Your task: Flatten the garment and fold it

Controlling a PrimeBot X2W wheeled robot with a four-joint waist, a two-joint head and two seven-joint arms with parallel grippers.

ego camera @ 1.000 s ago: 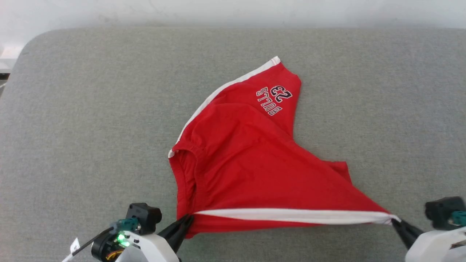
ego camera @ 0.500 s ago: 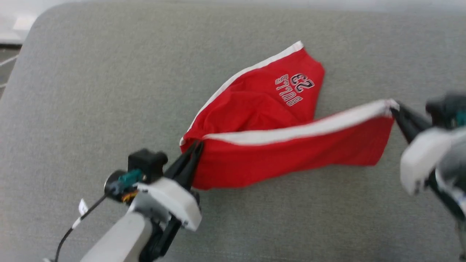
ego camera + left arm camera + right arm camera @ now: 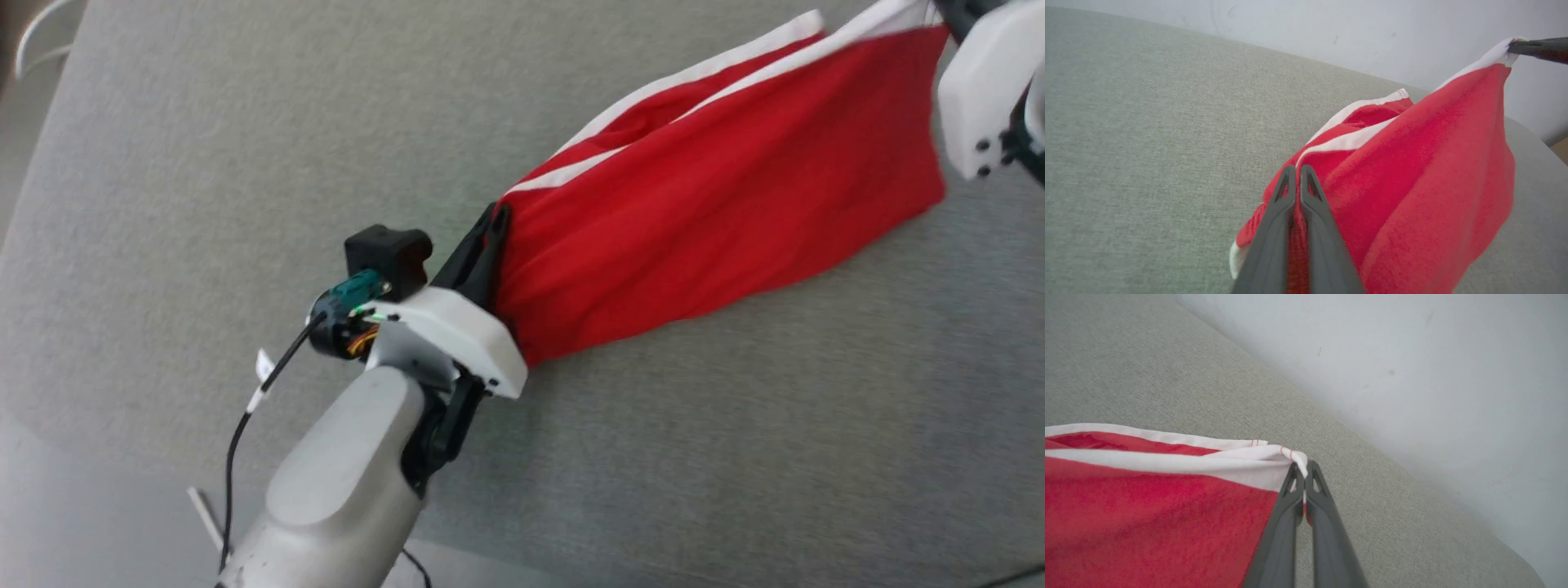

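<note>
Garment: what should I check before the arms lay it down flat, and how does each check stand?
1. Left gripper shut on the garment at the white band's end: ok.
2. Right gripper shut on the band's other corner: ok.
3. Band pulled straight between the two grips: ok.
4. Single flat layer: not ok; a second white-trimmed fold sits behind the front panel.
5. Lower edge lifted off the grey surface: cannot tell.

Grey forearm (image 3: 343, 482), white wrist (image 3: 457, 327), dark left tool (image 3: 496, 214)
</note>
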